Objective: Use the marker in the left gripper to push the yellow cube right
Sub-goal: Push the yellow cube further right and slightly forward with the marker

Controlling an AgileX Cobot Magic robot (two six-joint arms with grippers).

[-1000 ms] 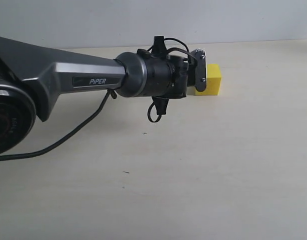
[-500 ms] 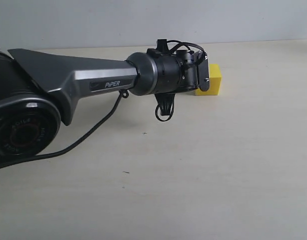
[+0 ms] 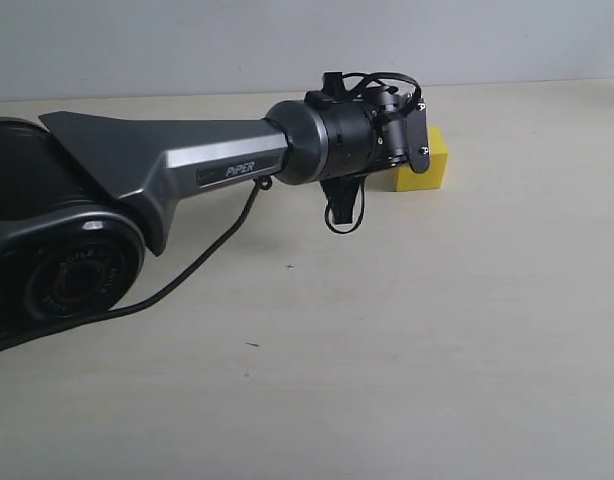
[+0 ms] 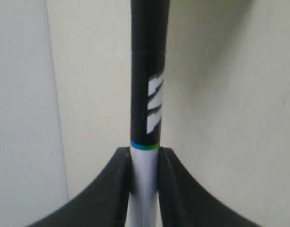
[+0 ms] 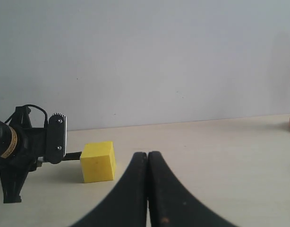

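Marker [image 4: 145, 94] sits clamped in the left end effector [image 4: 145, 158], its black length pointing away from the wrist. Over on the table [image 3: 407, 350], the yellow cube [image 3: 434, 165] lies just beyond that arm's wrist, and the marker's tip seems to meet its side. Nearby, the right end effector [image 5: 148, 161] hangs low with jaws pressed together, empty.

cube [image 3: 437, 168] on table [image 3: 387, 350], marker [image 5: 74, 154] just left of it

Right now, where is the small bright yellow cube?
In the exterior view, the yellow cube sits on the beige table right of centre, partly hidden behind the black left gripper.
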